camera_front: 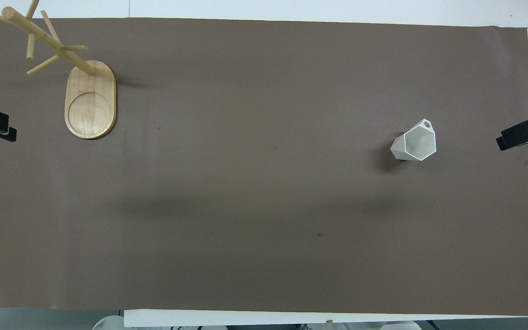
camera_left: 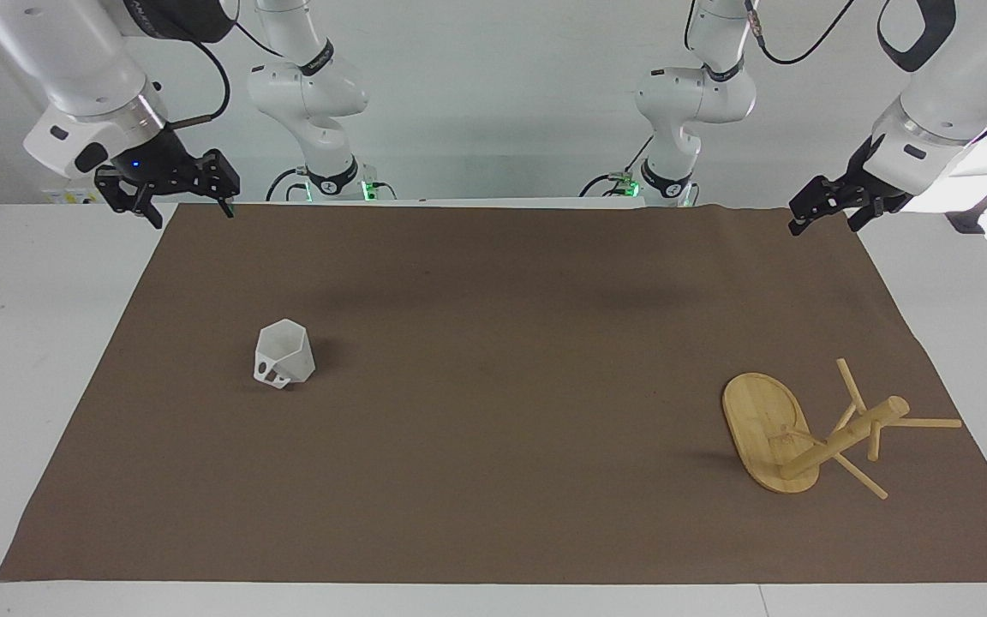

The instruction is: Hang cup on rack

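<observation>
The cup (camera_left: 284, 354) stands upright on the brown mat (camera_left: 493, 394) toward the right arm's end of the desk (camera_left: 22, 343), its open hexagonal rim up and its pierced handle turned away from the robots. In the overhead view only the top of the handle shows past the rim. The rack (camera_left: 810, 433) stands at the left arm's end, well apart from the cup and somewhat farther from the robots, with its pegs bare. In the overhead view its topmost peg is cut off by the frame edge. The right hand (camera_left: 188, 204) hangs over the mat's right side, about midway along it, fingers spread wide and holding nothing. The left hand (camera_left: 826, 216) hangs over the mat's left side, about midway along it, also open and empty. From overhead, each hand shows only as a dark tip at the picture's edge.
</observation>
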Tool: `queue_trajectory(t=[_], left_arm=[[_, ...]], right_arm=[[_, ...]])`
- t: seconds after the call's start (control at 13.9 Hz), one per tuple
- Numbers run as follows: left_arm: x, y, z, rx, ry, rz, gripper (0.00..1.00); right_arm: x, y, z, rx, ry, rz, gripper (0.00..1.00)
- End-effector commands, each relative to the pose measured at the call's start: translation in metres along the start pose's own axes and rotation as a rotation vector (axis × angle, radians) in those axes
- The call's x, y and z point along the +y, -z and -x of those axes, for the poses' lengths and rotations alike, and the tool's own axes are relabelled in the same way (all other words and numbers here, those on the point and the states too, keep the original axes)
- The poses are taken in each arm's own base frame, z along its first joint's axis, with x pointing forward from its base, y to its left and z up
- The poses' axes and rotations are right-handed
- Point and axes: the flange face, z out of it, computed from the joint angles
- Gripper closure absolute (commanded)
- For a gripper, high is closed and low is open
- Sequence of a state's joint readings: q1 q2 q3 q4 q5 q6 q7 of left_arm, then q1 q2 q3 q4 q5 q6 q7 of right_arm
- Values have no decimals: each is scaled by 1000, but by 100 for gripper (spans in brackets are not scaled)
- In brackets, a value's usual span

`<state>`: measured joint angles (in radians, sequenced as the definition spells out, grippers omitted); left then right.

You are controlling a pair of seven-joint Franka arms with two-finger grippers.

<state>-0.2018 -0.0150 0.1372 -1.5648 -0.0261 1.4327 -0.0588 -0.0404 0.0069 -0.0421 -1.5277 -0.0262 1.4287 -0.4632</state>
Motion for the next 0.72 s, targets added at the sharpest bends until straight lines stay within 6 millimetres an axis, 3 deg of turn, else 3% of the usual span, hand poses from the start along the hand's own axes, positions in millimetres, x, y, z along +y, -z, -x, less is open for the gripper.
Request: queue_trajectory(t=[0.0, 0.14, 0.36, 0.5, 0.65], left_arm=[[-1, -1, 7, 15, 11, -14, 0], [-2, -1, 7, 15, 12, -14, 0], [-1, -1, 7, 15, 11, -14, 0], [-2, -1, 7, 15, 12, -14, 0], [-1, -1, 7, 15, 11, -14, 0]], right_arm=[[23, -13, 10, 31, 275, 5, 0], [53, -34, 7, 121, 506, -72, 0], [110, -87, 7, 253, 722, -200, 0], [133, -126, 4, 352, 794, -296, 0], [144, -170, 16, 446, 779, -387, 0]])
